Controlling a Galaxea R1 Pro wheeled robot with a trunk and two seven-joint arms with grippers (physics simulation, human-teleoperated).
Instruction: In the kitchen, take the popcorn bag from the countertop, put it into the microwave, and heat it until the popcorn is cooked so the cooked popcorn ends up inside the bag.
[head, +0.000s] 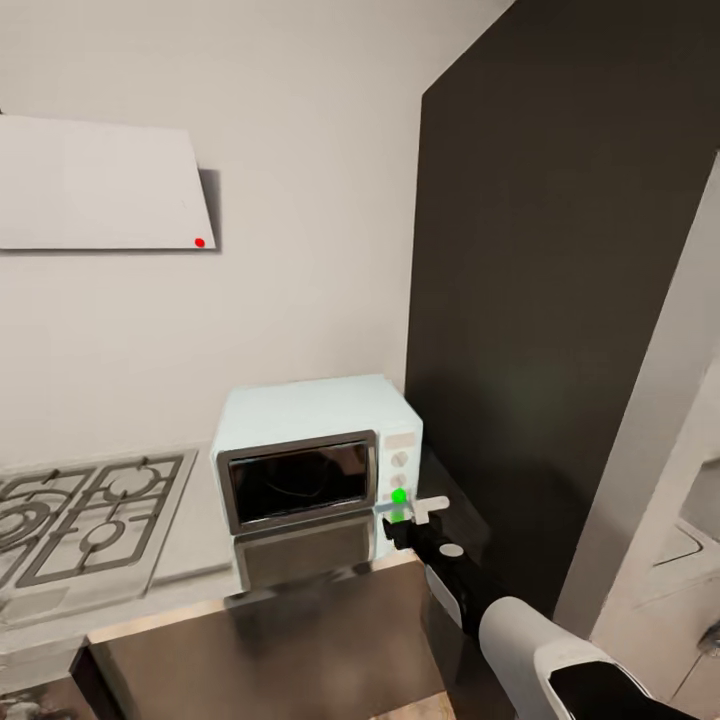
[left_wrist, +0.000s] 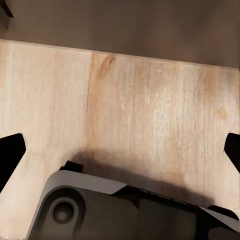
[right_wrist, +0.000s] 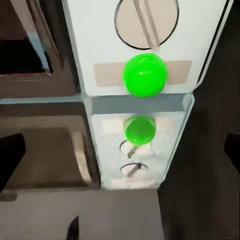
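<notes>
Right gripper (head: 408, 520), jaws spread wide and holding nothing, is hovering at the boxy mint-blue microwave's (head: 300, 420) green button (right_wrist: 145, 75), lower-middle of frame, probably to start heating.

The boxy pale mint-blue microwave (head: 315, 450) sits in the corner of the grey steel counter (head: 200, 530), its right side near the tall dark cabinet wall (head: 560, 300), leaving only a narrow gap there. The right gripper (head: 415, 520) hangs just before its cream knob panel (right_wrist: 145, 65). Bare counter lies between the microwave and the gas hob (head: 85, 515).
</notes>
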